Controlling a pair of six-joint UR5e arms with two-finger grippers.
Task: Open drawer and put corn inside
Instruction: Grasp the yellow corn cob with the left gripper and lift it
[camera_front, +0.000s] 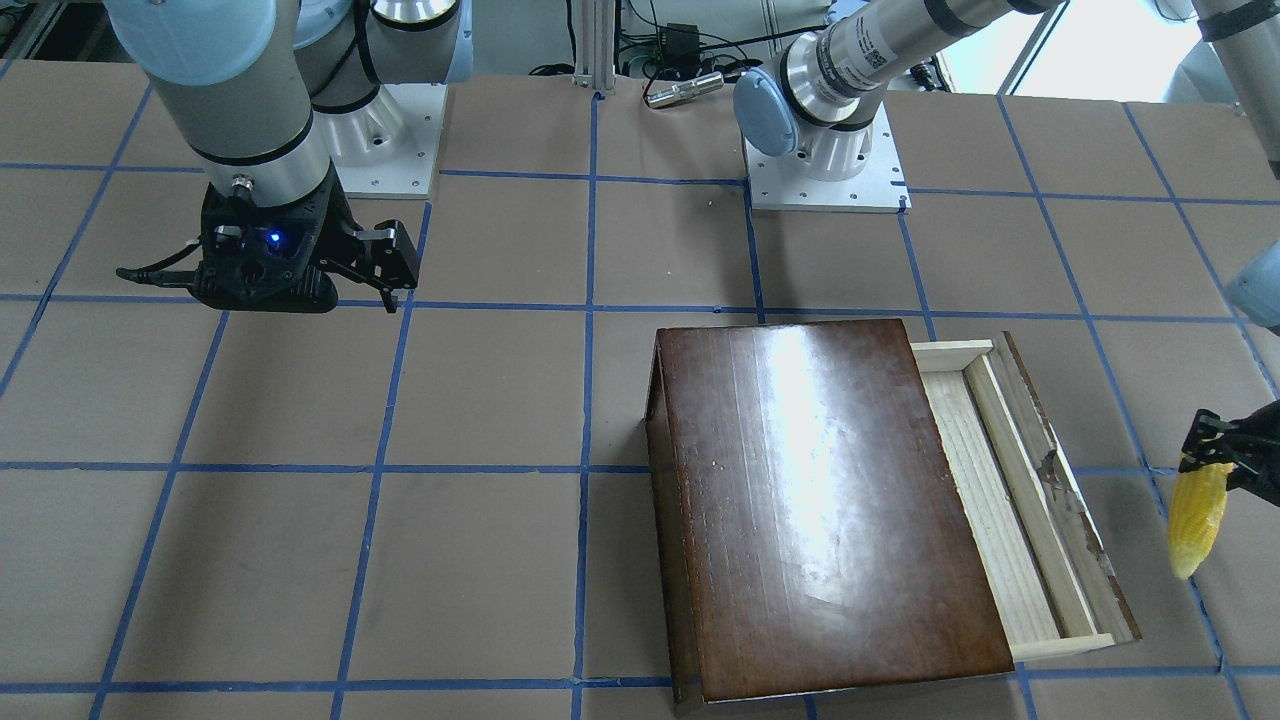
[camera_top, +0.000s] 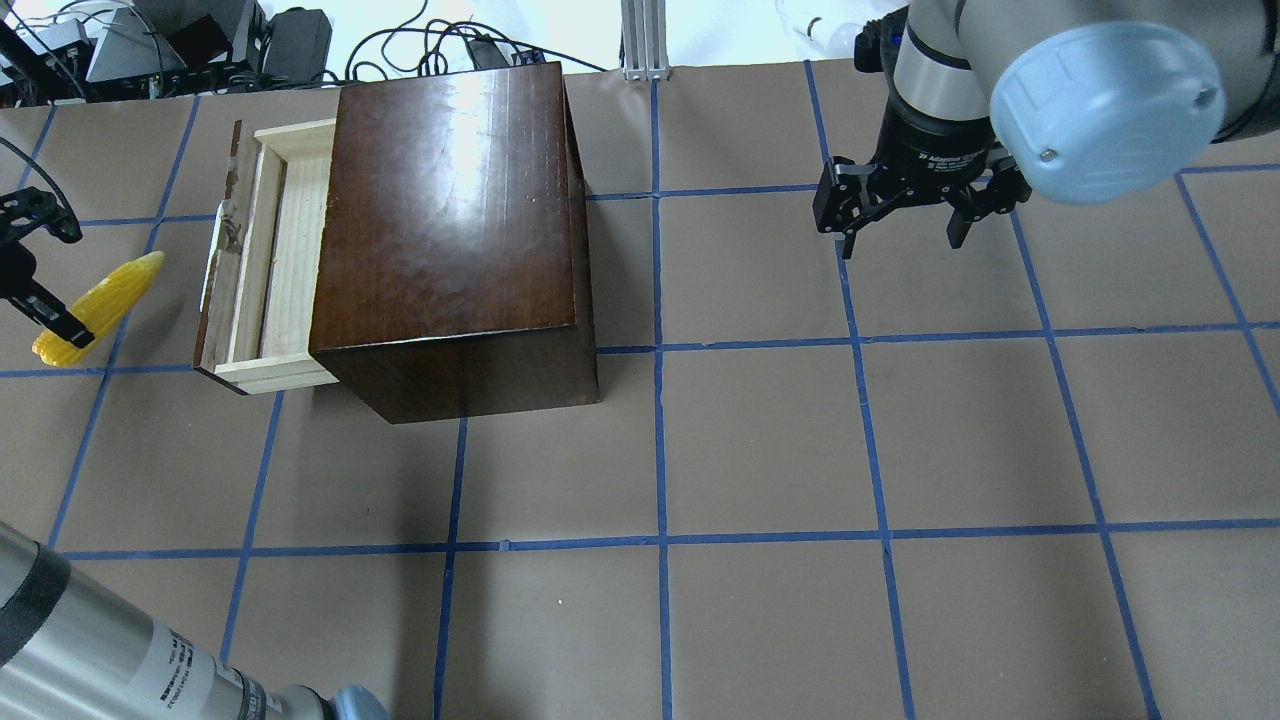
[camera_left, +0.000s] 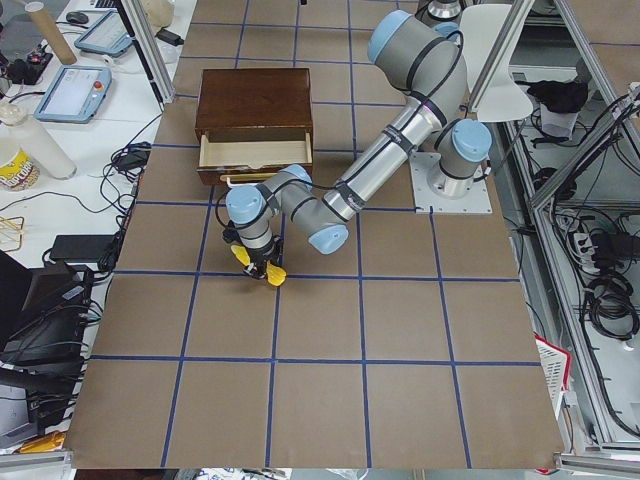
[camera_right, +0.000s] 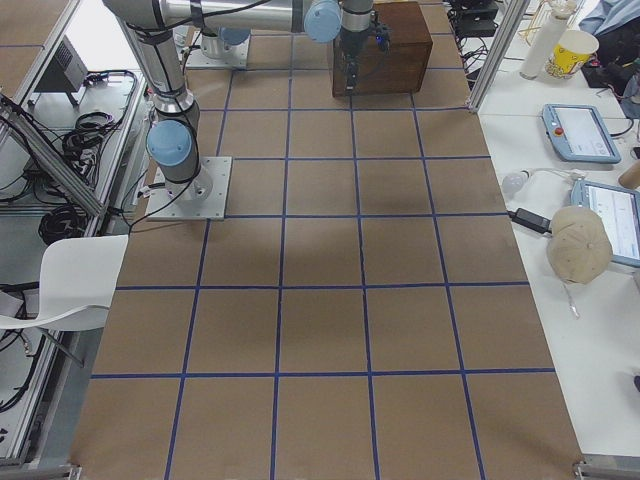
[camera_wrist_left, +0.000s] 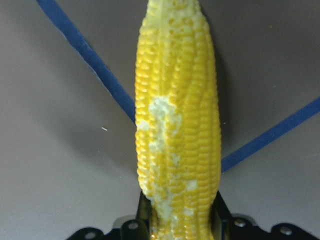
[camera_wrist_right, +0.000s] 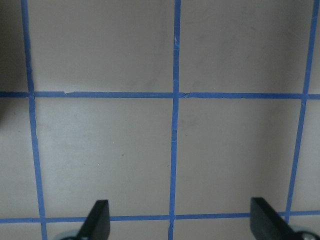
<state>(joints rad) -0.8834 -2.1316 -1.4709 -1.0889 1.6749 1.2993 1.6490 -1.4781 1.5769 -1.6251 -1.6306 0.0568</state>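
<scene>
The worktop (camera_top: 760, 440) is covered in flat brown sheeting marked into large squares by blue tape, and both arm bases are bolted to it on pale metal plates. Around it the room is a cluttered lab. Benches along one side carry a blue-rimmed handheld control tablet (camera_left: 72, 93), a beige cap (camera_right: 578, 243), a paper cup and loose cables. A white plastic chair (camera_right: 60, 290) stands on the opposite side, among aluminium framing. A glossy dark-brown wooden box (camera_top: 450, 200) sits toward the robot's left half of the worktop. Its long shallow drawer of pale unfinished wood with a chipped dark-brown front panel (camera_top: 270, 260) is pulled partly out on the side facing away from the right arm. The left arm's black two-finger tool (camera_front: 1215, 462) is clamped on the thick end of the small bright yellow toy corn cob with bumpy kernel rows (camera_front: 1198, 525). The left wrist view shows a finger pressed against either side of the cob at its base. The corn is held over bare worktop, just out from the drawer's front panel and apart from it, its pointed tip slanting away from the tool. The right arm's black two-finger tool (camera_top: 900, 242) hangs over the worktop well apart from the box. Its fingers are spread wide and hold nothing, with only taped squares visible between them in the right wrist view.
</scene>
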